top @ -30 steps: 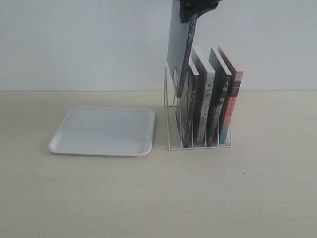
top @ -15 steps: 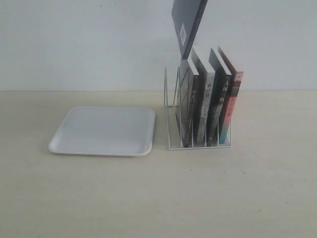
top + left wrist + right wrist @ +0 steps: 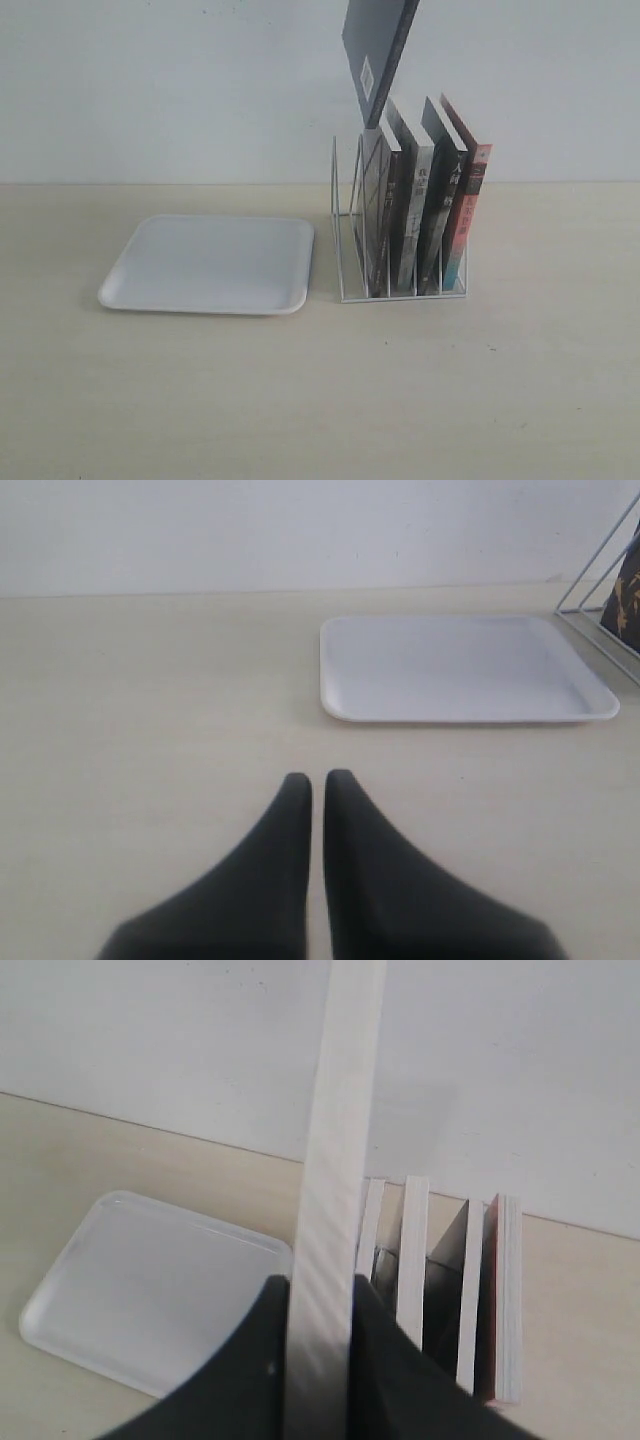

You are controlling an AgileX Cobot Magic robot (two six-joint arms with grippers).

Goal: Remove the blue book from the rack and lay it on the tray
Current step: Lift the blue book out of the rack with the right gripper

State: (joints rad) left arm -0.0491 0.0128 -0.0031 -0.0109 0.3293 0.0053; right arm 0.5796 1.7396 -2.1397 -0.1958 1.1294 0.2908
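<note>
clamped on the blue book [image 3: 335,1110] with the right gripper [image 3: 320,1310], one dark finger [image 3: 400,1380] pressed to each cover, pale page edge turned toward the wrist camera. in the exterior view, that gripper out of frame above; only the blue book [image 3: 378,50] hanging down from the top edge, tilted, dark cover and a small white label facing the tray side. held in the air over the left end of the rack [image 3: 336,215], out of its slots, lowest corner down by the top of the nearest standing book; touching or not, impossible to tell. below, in the white wire rack, four more books upright and leaning a little: two dark-spined books [image 3: 410,215], a pale-spined one between them, and, at the right end, a red-and-teal-spined book [image 3: 462,220]. just left of the rack, apart from it, the tray [image 3: 205,262], flat on the pale table [image 3: 300,400]. in the left wrist view, the left gripper [image 3: 317,785] closed on nothing, only a thin slit between the fingertips, low over the table, well short of the tray [image 3: 460,665], with a corner of the rack [image 3: 600,555] at the picture's edge.
</note>
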